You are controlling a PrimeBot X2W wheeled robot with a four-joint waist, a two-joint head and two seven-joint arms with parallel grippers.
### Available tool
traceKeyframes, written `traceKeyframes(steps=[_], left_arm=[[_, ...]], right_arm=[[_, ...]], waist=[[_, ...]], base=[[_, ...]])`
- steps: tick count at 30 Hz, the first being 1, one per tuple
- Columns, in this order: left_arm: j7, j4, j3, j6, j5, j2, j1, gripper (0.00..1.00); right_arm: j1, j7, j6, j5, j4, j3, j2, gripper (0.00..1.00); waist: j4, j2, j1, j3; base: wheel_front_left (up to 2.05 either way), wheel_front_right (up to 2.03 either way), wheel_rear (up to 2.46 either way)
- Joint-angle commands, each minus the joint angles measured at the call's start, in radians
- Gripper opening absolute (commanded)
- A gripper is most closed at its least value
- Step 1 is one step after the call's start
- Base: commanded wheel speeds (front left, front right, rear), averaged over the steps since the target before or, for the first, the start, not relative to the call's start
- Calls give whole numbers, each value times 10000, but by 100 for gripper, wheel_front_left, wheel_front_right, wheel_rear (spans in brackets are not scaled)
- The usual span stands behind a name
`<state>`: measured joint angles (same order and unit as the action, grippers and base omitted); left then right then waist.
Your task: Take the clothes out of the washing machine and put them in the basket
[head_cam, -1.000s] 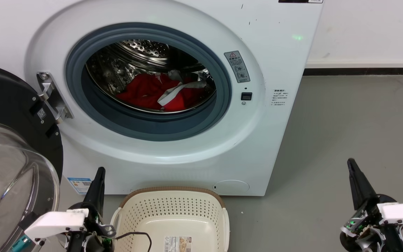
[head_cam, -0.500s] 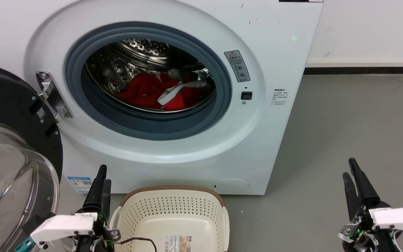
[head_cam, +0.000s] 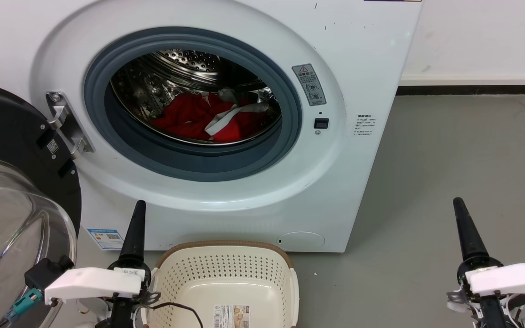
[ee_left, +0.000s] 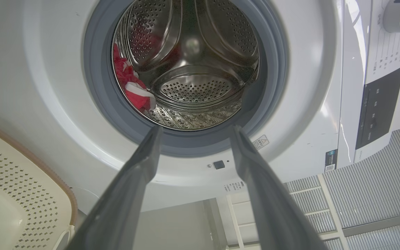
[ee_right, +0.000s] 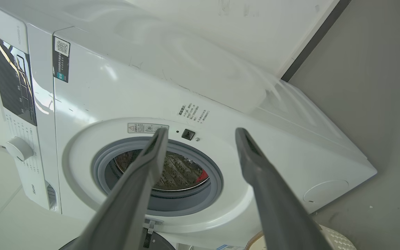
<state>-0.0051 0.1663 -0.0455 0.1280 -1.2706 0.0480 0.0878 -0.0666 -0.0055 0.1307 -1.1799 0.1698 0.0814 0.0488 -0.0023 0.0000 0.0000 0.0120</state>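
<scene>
At 7 o'clock, left hand (head_cam: 139, 204): I see fingers wide.
Clothes (head_cam: 189, 119): 12 o'clock, inside washing machine (head_cam: 253, 200) drum.
Basket (head_cam: 226, 246): 6 o'clock, on floor before washer.
Right hand (head_cam: 457, 201): 4 o'clock, fingers wide.

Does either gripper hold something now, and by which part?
Nothing is held. The left gripper and the right gripper are open with nothing between their fingers; the clothes lie inside the washing machine.
</scene>
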Motion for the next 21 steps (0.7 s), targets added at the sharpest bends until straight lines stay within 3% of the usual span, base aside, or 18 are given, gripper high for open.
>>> traceKeyframes(steps=[1,21], left_arm=[[-141,-219,93,20,675,110,274,100],[-819,-397,450,-31,4866,187,116,100]], right_arm=[[-50,-143,2,741,-280,-76,29,100],[167,-818,1,4760,-425,-417,28,100]], waist=[[-2,0,0,3],[51,0,0,-10]], base=[[0,0,0],[0,0,0]])
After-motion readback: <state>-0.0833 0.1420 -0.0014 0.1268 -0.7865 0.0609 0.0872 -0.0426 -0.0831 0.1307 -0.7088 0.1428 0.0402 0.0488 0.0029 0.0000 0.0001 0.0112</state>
